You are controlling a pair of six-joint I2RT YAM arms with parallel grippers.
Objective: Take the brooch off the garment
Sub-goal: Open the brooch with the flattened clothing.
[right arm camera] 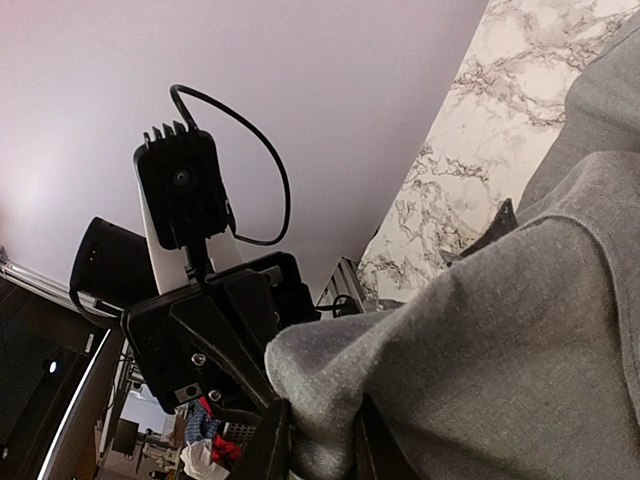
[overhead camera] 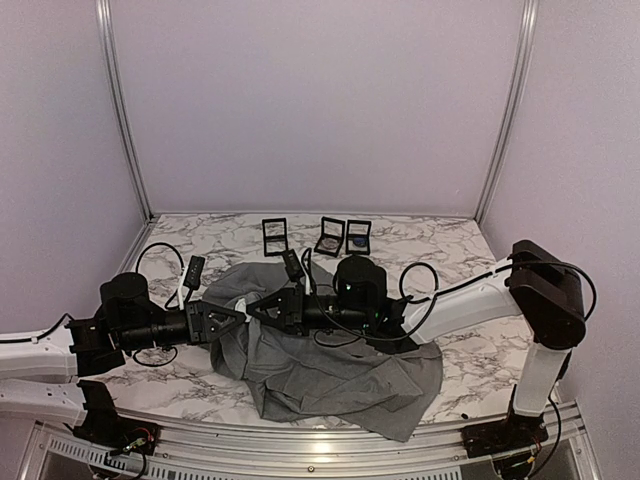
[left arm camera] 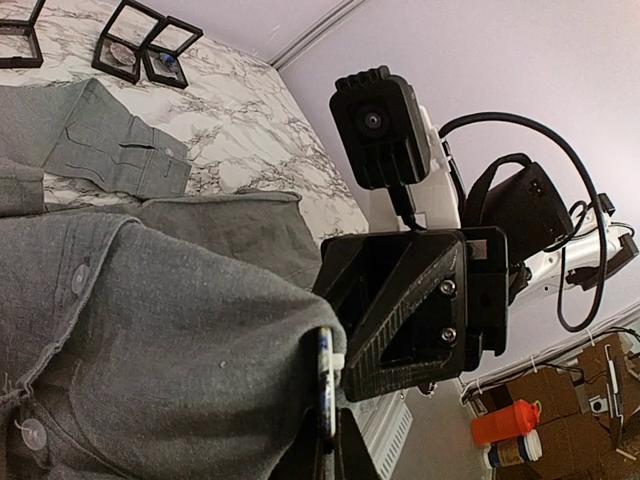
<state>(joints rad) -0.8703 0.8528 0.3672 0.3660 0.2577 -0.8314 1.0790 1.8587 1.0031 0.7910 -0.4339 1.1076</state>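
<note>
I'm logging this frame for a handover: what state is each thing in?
garment: crumpled, a fold raised between the grippers.
right gripper: shut on a garment fold.
left gripper: against the garment, grip unclear.
display cases: on the table, two hold small items, one looks empty.

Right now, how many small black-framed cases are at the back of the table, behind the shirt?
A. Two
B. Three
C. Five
B: the top view shows three cases in a row on the marble behind the shirt, one apart on the left and two side by side.
</note>
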